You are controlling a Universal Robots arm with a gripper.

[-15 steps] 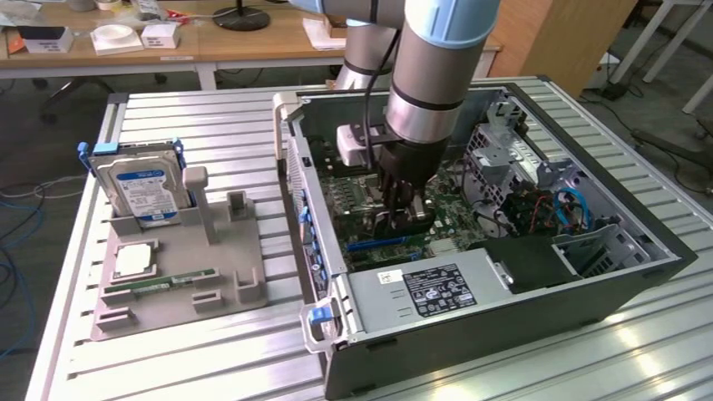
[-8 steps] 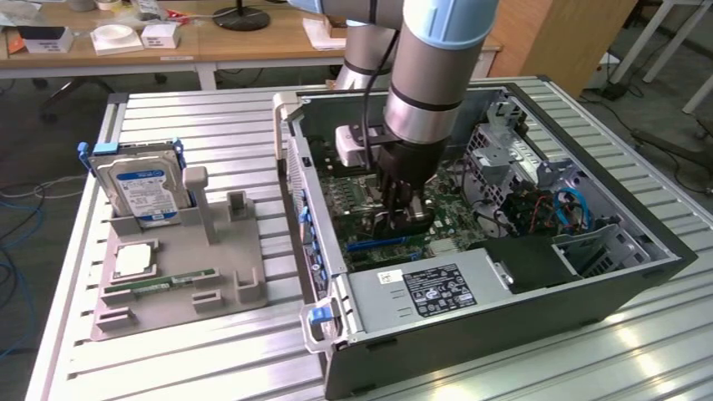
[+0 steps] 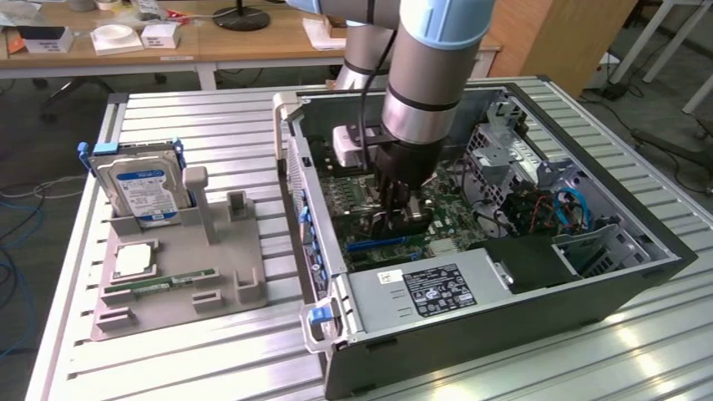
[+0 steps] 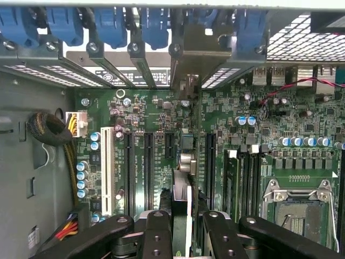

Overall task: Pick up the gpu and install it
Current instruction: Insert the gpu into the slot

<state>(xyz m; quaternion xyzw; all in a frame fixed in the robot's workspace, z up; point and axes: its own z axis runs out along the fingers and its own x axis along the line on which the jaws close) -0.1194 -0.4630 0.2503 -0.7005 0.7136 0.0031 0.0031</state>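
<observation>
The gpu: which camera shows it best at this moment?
The wrist view: the gpu stands edge-on between the pincer fingers, over the motherboard slots. In the exterior view the arm and pincer cover most of it, inside the computer case.

Behind the ribbed metal tabletop's [image 3: 200, 117] far edge stands a long wooden desk [image 3: 245, 42] w/ white boxes [image 3: 117, 38] and a black round stand base [image 3: 242, 17] on it. Past the far corner at the exterior view's right: a wood-panel cabinet [image 3: 557, 38], white table legs [image 3: 657, 42], black cables [image 3: 657, 138] on grey floor [image 3: 669, 109]. Blue cables [image 3: 12, 251] trail on the floor off the tabletop's edge at the exterior view's left; light glints on slats nr the near corner.
</observation>
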